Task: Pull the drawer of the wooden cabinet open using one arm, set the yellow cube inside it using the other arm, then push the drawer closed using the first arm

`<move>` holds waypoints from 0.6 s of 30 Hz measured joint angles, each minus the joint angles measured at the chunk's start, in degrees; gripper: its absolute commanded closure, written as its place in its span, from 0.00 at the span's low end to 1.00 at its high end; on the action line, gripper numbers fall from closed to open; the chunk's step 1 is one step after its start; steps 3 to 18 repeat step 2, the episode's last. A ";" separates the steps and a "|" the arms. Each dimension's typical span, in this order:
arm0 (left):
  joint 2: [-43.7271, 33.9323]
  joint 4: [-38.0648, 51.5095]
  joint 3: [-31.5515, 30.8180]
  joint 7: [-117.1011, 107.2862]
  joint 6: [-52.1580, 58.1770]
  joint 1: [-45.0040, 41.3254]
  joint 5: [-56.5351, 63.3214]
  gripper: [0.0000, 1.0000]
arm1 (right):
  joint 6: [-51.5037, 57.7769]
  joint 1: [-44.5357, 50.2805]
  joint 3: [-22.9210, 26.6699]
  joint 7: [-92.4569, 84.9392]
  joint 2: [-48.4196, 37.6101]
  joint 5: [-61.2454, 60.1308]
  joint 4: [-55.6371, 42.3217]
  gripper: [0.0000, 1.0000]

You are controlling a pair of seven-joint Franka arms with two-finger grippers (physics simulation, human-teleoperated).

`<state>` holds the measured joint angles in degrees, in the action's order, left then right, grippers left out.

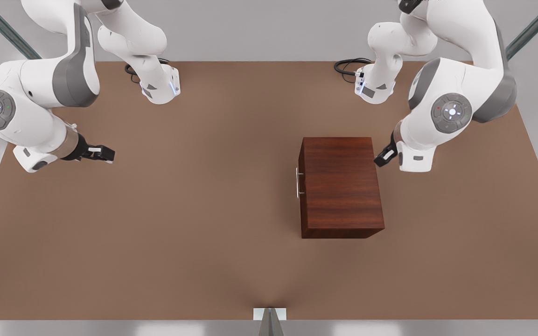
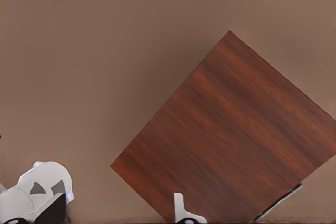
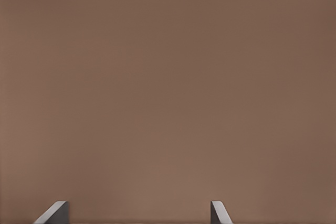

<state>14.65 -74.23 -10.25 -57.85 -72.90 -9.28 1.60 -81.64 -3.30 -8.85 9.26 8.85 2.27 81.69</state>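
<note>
The wooden cabinet [image 1: 341, 184] stands right of the table's middle, seen from above in the left wrist view as the cabinet [image 2: 231, 140]. Its drawer sits flush in the side facing the front view's left, marked by the silver handle [image 1: 299, 182] [image 2: 278, 203]. My left gripper [image 1: 384, 157] [image 2: 118, 216] hovers open just beyond the cabinet's far right corner, holding nothing. At the front view's far left, my right gripper [image 1: 103, 153] [image 3: 137, 213] hangs open over bare table. The yellow cube is out of view.
The brown table [image 1: 180, 210] stretches wide around the cabinet. Both arm bases [image 1: 161, 86] [image 1: 373, 86] stand at its far edge with black cables beside them. A small metal post [image 1: 269, 319] rises at the near edge.
</note>
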 measured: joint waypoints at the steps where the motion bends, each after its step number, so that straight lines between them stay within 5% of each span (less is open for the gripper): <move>1: 0.22 0.05 0.00 2.99 0.20 0.01 -0.02 0.00 | -0.20 -0.01 0.00 -0.17 -0.04 -0.03 0.08 0.00; 18: 0.52 0.08 -0.01 5.81 0.37 0.03 0.06 0.00 | -0.37 0.00 0.00 -0.34 -0.06 -0.06 0.12 0.00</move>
